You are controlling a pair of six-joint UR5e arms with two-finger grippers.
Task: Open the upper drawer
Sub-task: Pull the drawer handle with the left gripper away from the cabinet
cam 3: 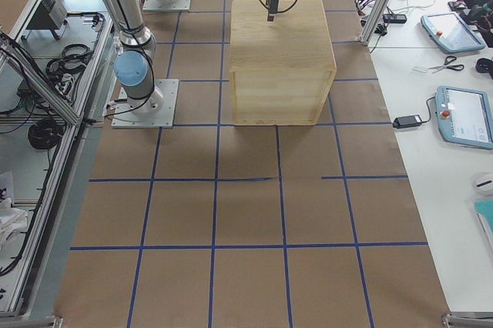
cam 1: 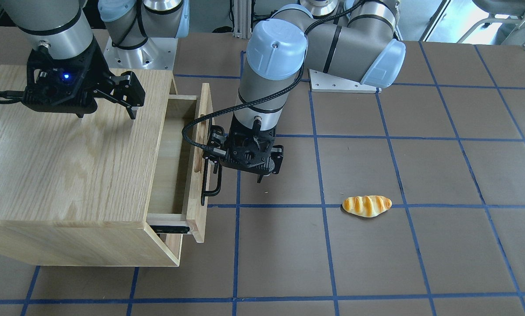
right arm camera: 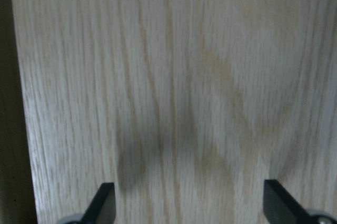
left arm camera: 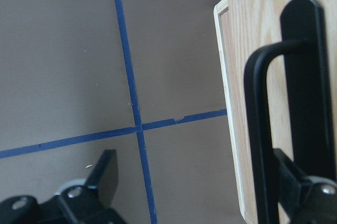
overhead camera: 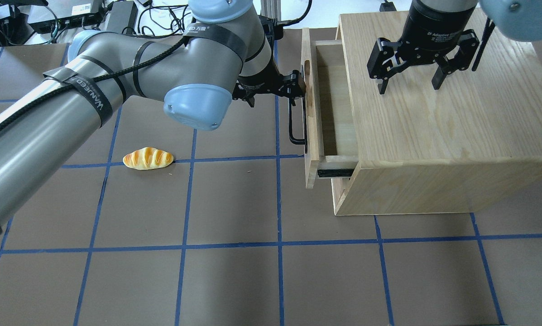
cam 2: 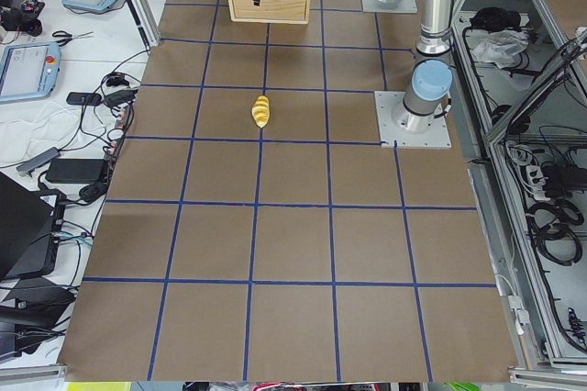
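The upper drawer (overhead camera: 310,136) stands pulled partly out of the oak cabinet (overhead camera: 434,136), with its light-wood inside showing; it also shows in the front view (cam 1: 199,193). Its black bar handle (overhead camera: 293,131) faces my left arm. My left gripper (overhead camera: 273,97) is open at the handle's far end. In the left wrist view (left arm camera: 202,176) the handle (left arm camera: 258,129) runs just inside one finger (left arm camera: 303,187), and the jaws stand wide apart. My right gripper (overhead camera: 409,86) is open and empty, hovering over the cabinet top (right arm camera: 174,77).
A toy bread roll (overhead camera: 147,158) lies on the brown mat left of the drawer; it also shows in the front view (cam 1: 366,206). The black side rail (overhead camera: 336,172) shows under the drawer's near end. The cabinet stands on the table's right half.
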